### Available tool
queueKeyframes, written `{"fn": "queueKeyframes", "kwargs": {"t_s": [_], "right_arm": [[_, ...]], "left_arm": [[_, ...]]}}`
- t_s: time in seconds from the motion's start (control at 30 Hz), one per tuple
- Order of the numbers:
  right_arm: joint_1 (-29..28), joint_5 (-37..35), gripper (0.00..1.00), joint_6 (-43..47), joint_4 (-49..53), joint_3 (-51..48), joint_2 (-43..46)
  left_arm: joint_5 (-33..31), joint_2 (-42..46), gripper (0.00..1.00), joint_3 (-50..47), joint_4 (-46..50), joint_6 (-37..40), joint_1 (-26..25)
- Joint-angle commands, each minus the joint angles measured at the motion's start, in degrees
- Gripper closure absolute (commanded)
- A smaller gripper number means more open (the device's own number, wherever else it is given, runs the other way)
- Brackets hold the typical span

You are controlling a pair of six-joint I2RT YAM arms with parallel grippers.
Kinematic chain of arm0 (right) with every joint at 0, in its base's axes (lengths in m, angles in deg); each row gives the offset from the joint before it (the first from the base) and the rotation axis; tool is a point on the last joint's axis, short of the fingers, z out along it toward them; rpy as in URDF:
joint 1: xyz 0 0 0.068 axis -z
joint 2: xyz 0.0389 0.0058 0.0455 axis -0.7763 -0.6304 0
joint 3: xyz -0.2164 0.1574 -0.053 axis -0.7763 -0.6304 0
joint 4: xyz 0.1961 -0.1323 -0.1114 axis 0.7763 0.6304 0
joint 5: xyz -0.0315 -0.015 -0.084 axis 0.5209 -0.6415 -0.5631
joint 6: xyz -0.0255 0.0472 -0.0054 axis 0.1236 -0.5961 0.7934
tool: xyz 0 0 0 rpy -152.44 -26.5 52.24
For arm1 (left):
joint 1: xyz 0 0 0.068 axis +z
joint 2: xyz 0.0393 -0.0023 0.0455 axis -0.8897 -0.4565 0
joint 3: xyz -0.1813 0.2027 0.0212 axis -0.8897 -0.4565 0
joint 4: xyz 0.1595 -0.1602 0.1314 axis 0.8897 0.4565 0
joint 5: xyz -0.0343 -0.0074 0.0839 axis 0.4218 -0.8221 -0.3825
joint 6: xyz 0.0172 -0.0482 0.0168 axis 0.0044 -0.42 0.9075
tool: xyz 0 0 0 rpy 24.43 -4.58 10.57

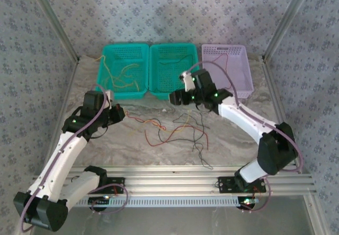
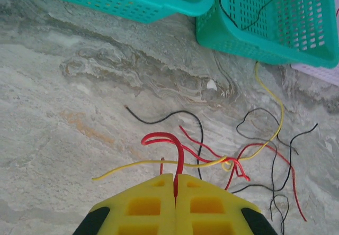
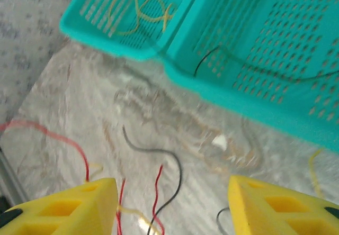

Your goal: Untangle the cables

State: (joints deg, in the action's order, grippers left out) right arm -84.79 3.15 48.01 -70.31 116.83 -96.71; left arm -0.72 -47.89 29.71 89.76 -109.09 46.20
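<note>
Backdrop: patterned grey walls round a marble-look counter (image 1: 132,150), with two teal baskets (image 1: 124,93) and a lilac basket (image 1: 241,84) lined up at the far edge.
Cables: loose tangle of cables (image 1: 180,132) on the counter between the arms, red, yellow and black all crossing each other. A few yellow strands (image 1: 119,73) sit in the left teal basket.
Left claw (image 2: 175,181): pinched tight on the red cable (image 2: 179,153), which loops up right at the tips.
Right claw (image 3: 172,192): spread wide with nothing in it, hanging over the counter just in front of the teal baskets, a black cable (image 3: 159,153) under the gap.
What matters: the red cable runs from the left claw off to its right into the knot, so roughly across the counter. The knot lies just nearside of the right claw and well apart from the left one. I'd say the right arm is the one placed to pick out a strand while the left holds its end.
</note>
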Motion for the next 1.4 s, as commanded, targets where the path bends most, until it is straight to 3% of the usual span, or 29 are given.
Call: {"fn": "queueKeyframes", "kwargs": {"t_s": [0.0, 0.17, 0.53, 0.83, 1.07, 1.2, 1.37], "right_arm": [[-4.16, 0.85, 0.41, 2.85, -3.7, -4.98, 3.28], [-11.92, -0.72, 0.41, 5.88, -5.08, -9.68, 4.55], [-20.56, -16.53, 0.44, 8.64, -8.15, -17.12, 2.79], [-22.13, -24.69, 0.44, 10.6, -13.99, -11.98, -7.53], [-22.04, -24.24, 0.46, 10.46, -14.55, -7.32, -15.62], [-22.03, -24.13, 0.53, 9.77, -14.53, -6.02, -18.06], [-22.03, -25.26, 0.87, 9.7, -13.99, -7.17, -16.38]], "left_arm": [[-1.07, 0.99, 1.0, 2.46, -2.77, -1.94, -0.58], [-1.72, 0.04, 1.0, 2.37, -3.5, -2.86, -0.93], [-3.13, -0.09, 1.0, 2.22, -5.06, -6.03, -1.02], [-3.04, -0.17, 1.0, 1.63, -5.69, -7.96, -1.55], [-3.43, 0.46, 1.0, 0.98, -5.62, -8.59, -1.64], [-3.34, 0.63, 1.0, 0.41, -6.12, -8.93, -1.64], [-4.3, 0.7, 1.0, 0.78, -5.71, -8.5, -1.64]]}}
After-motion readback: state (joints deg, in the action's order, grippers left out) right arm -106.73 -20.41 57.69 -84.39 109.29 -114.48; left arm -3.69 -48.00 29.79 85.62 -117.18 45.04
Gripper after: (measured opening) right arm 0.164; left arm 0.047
